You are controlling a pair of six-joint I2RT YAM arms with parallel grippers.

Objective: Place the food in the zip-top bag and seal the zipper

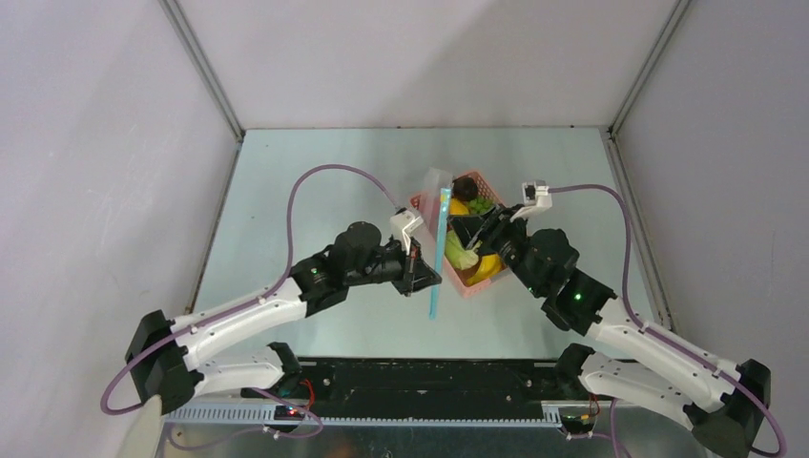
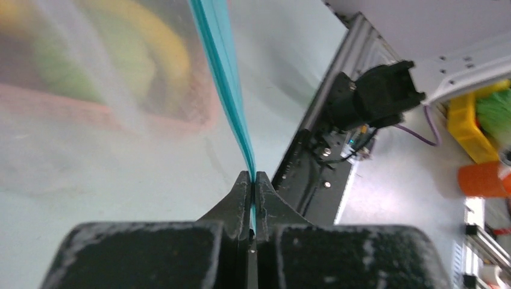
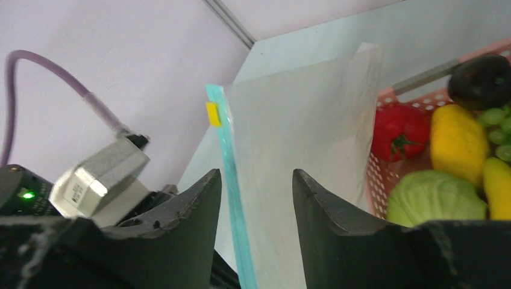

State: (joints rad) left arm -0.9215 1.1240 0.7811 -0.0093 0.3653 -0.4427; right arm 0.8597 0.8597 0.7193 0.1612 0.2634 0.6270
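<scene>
The clear zip-top bag (image 3: 301, 120) stands on edge between both arms, beside the pink basket. Its teal zipper (image 1: 439, 253) runs along the near edge with a small yellow tab (image 3: 212, 114). My left gripper (image 2: 253, 176) is shut on the zipper (image 2: 223, 72) at its lower end. My right gripper (image 3: 256, 174) is open, its fingers on either side of the zipper edge (image 3: 228, 156) without touching it. The food lies in the basket: red fruit (image 3: 399, 129), a yellow piece (image 3: 458, 141), cabbage (image 3: 434, 198), a dark piece (image 3: 482, 81), grapes (image 3: 497, 120).
The pink basket (image 1: 470, 283) sits just right of the bag, under my right arm. White walls close in the table at the back and both sides. The arm bases and a black rail (image 1: 429, 382) line the near edge.
</scene>
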